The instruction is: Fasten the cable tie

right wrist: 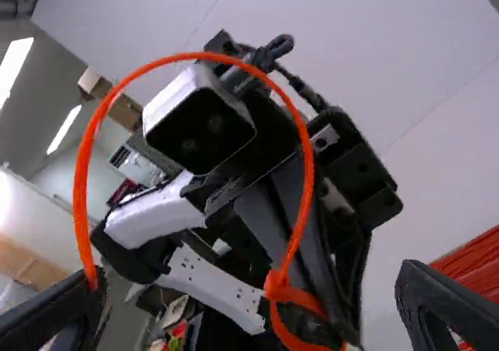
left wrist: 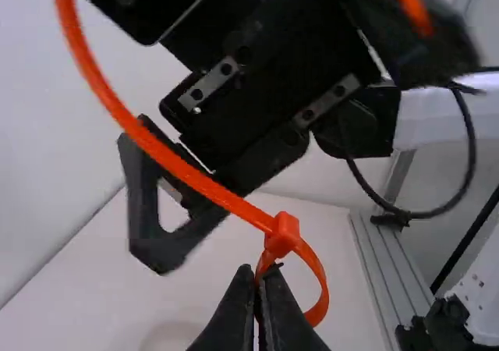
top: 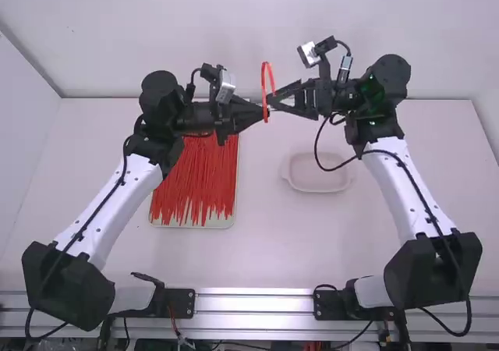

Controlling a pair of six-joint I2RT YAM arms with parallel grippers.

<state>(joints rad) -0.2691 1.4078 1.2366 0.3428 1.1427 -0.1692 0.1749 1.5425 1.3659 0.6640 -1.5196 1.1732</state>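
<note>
In the high view, the cable tie (top: 266, 87) is held in the air above the table (top: 257, 242), over the middle of its far edge. There the left gripper (top: 263, 118) and the right gripper (top: 274, 103) are brought tip to tip. A pile of red ties (top: 195, 183) is seen left of the table's middle, and a white dish (top: 316, 171) right of it.

In the left wrist view, the left gripper's jaws are pressed together on the strap just below the head (left wrist: 285, 229). A small loop (left wrist: 318, 292) is curled out beside the head, and the long strap is led away in front of the right gripper.

In the right wrist view, the right gripper's fingers (right wrist: 47, 320) are spread wide and nothing is pinched. The strap is arched between them, and its far end is met by one finger; whether it touches cannot be told.

The threading is judged done, since the strap appears to pass through the head, so tightening is the step in hand. For that, the right fingers would have to be closed on the long strap and drawn away from the head while the left pinch is kept firm.
</note>
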